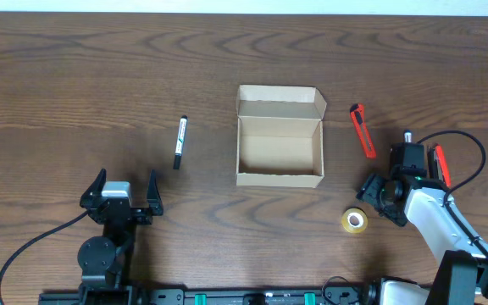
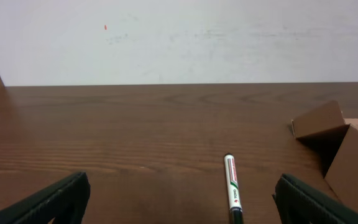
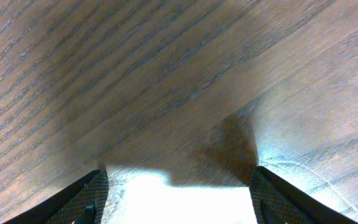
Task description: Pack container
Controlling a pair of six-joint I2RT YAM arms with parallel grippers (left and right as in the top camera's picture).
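The container is a tan cardboard box at the table's centre, open and empty, with its flap lid standing at the far side. It shows at the right edge of the left wrist view. A black and white pen lies left of it, and in the left wrist view it lies ahead between the fingers. My left gripper is open and empty, near the front edge. My right gripper is open and empty, pointed down at bare wood, right of the box.
A red cutter lies right of the box. A second red cutter lies beside the right arm. A yellow tape roll sits just left of the right gripper. Cables trail from both arms.
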